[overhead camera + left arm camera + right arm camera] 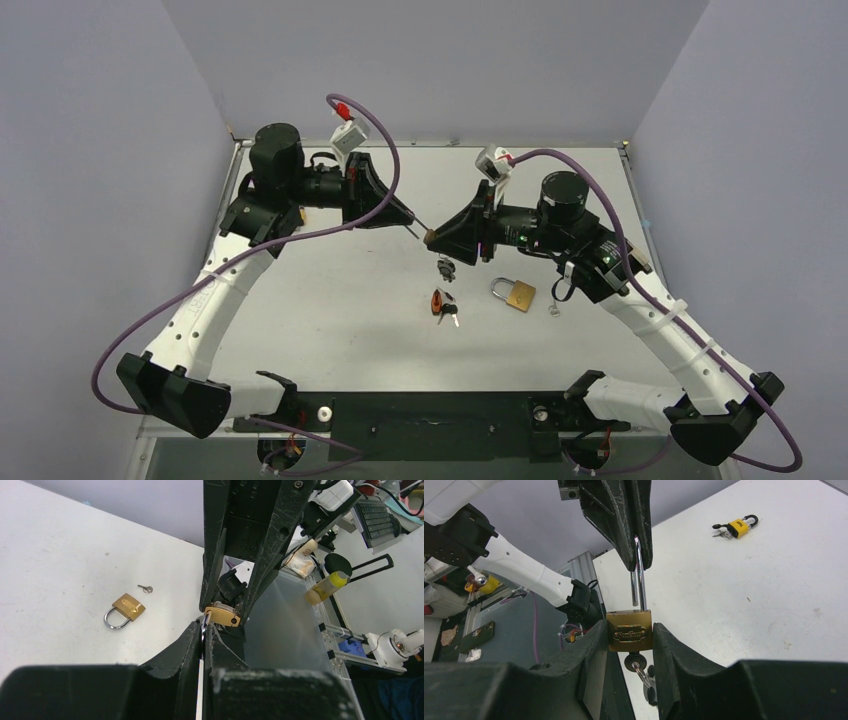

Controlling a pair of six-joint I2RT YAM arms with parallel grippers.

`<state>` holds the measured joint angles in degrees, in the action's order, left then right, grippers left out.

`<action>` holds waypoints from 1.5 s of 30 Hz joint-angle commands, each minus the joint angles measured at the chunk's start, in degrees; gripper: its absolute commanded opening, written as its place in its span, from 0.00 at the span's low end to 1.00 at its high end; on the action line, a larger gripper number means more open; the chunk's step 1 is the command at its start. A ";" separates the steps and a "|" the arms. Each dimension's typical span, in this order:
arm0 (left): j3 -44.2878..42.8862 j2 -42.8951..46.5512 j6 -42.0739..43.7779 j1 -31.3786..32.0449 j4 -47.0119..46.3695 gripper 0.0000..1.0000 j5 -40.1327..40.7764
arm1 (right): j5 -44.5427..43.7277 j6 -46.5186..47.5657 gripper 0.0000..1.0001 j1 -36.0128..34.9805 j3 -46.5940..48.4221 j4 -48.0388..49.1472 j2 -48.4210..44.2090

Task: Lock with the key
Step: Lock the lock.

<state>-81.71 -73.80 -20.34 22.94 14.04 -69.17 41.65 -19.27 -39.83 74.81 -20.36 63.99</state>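
The padlock (629, 632) is held off the bench (330, 300) between the 2 arms, just above the middle of the top view. The right end effector (629, 626) is pressed against both sides of its brass body, low in the middle of the right wrist view. The left end effector (637, 562) comes in from the top of that frame, its tips pinched on the top of the steel shackle (639, 575).

The key (632, 661) is already seated in the bottom of the body, with spare keys (647, 685) dangling from its ring. The shackle stands raised: its short leg ends just above the body, with a gap under it, so the lock looks open.

By my reading the task is about midway. Picking up the lock, gripping it from both ends and putting in the key all look done. What is left is to drive the shackle's free leg down into the body and turn the key. Both end effectors are occupied, so one would likely need to regrip for that turn.

A second brass padlock (517, 293), a yellow padlock (738, 526) and 1 loose key (553, 310) lie on the bench, well apart from the work.
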 commanded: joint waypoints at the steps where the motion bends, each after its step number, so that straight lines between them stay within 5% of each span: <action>1: -2.61 0.67 -1.81 0.75 -1.46 0.00 7.65 | -1.99 1.37 0.27 -0.48 0.65 3.26 -0.42; 6: -1.42 2.83 -7.17 1.78 -7.08 0.00 11.49 | -4.09 1.61 0.72 -0.18 0.61 5.11 -1.19; 10: -2.18 4.62 -8.61 2.43 -7.83 0.00 14.69 | -1.40 -1.39 0.77 2.64 -0.78 11.76 -2.23; 17: -1.76 7.53 -14.93 4.42 -14.73 0.00 20.98 | 4.28 -10.98 0.77 9.24 -4.32 28.89 -3.43; 27: -4.60 7.48 -23.43 5.80 -16.40 0.00 31.97 | 8.05 -26.62 0.62 9.78 -6.21 52.93 -0.63; 45: -10.20 6.13 -23.27 8.24 -12.09 0.00 34.54 | 4.94 -23.80 0.58 12.63 -4.87 50.25 -1.39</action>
<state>-88.07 -68.38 -43.66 29.95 2.70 -34.54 48.01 -44.82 -27.97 68.45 27.79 63.48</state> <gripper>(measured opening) 0.024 0.577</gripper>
